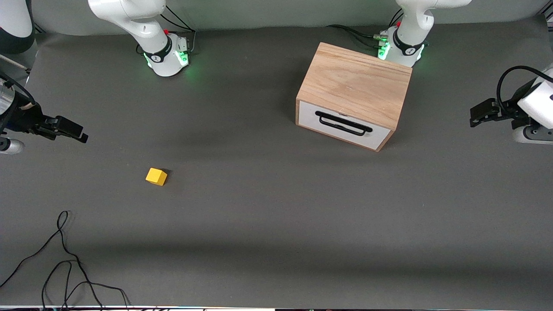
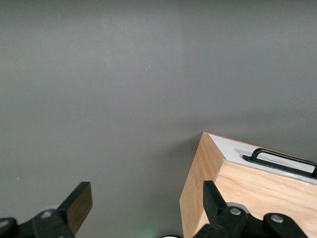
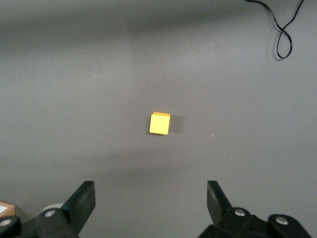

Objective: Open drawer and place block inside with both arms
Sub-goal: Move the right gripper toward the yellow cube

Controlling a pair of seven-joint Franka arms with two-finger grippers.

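The light oak box (image 1: pixel 354 82) stands close to the left arm's base. Its drawer (image 1: pixel 343 125) is shut, with the white front panel and black bar handle (image 1: pixel 343 123) facing the front camera. The yellow block (image 1: pixel 156 176) lies on the grey mat toward the right arm's end, nearer to the camera than the box. My right gripper (image 1: pixel 75 131) is open and empty, up over the mat's edge at that end; the block (image 3: pixel 160 123) shows between and ahead of its fingers (image 3: pixel 83 202). My left gripper (image 1: pixel 480 114) is open and empty, up at the left arm's end, beside the box (image 2: pixel 247 188).
A loose black cable (image 1: pixel 65 259) lies on the mat near the front edge at the right arm's end, and it also shows in the right wrist view (image 3: pixel 285 29). The grey mat (image 1: pixel 276 207) covers the table.
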